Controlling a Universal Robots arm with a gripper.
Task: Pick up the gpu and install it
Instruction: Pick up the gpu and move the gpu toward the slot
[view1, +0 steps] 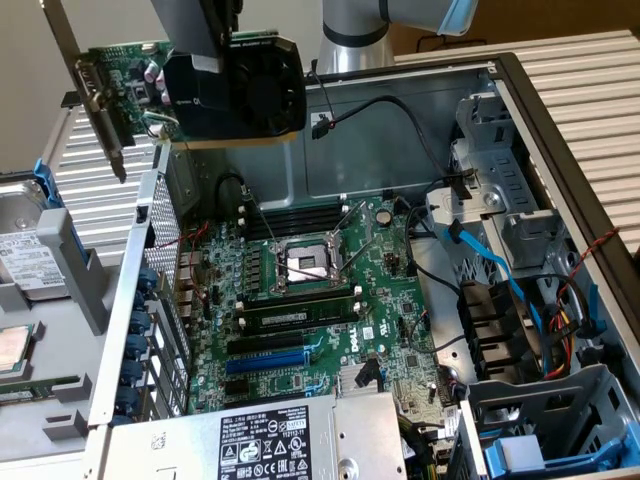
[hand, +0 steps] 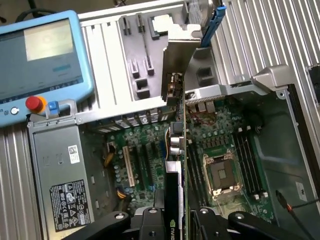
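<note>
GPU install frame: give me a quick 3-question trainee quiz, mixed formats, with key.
1. True or false: the gpu is already seated in a slot on the motherboard.
2. Multiple choice: what is the gripper shut on? A) the power supply B) the gpu C) a blue cable
3. Fill in: in the exterior view, the gpu's silver end bracket points toward the view's ____.

Key:
1. False. It hangs in the air above the open case, clear of the board.
2. B. The wrist view shows the card edge-on between the fingers.
3. Left.
</note>
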